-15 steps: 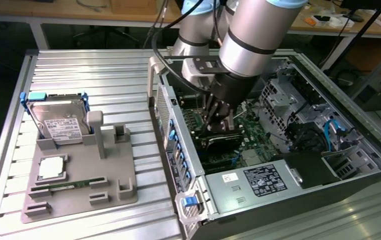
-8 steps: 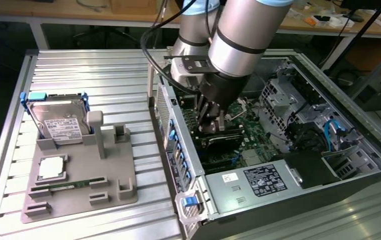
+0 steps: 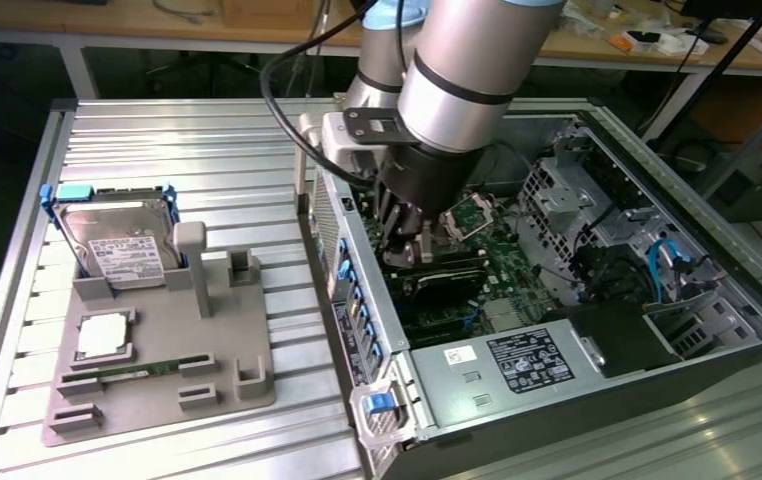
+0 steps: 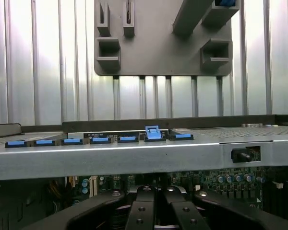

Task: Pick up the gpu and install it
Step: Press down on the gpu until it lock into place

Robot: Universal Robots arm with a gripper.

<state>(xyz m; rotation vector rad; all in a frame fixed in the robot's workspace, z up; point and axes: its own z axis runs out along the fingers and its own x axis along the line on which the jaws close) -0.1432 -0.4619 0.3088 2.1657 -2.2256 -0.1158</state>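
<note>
**A:** As far as I can read it, the gpu [image 3: 441, 268] is the dark card sitting edge-on inside the case [image 3: 354, 300], on the motherboard [image 3: 495, 250], right under the fingers [image 3: 403, 236]. The fingers are closed together with nothing between them, tips on or just above the card's top edge.

**B:** Seated?

**A:** Can't tell. My worry is that if it's tilted in the slot, pressing down jams it or flexes the board. The tips could also slip off that thin edge into neighbouring parts.
</note>
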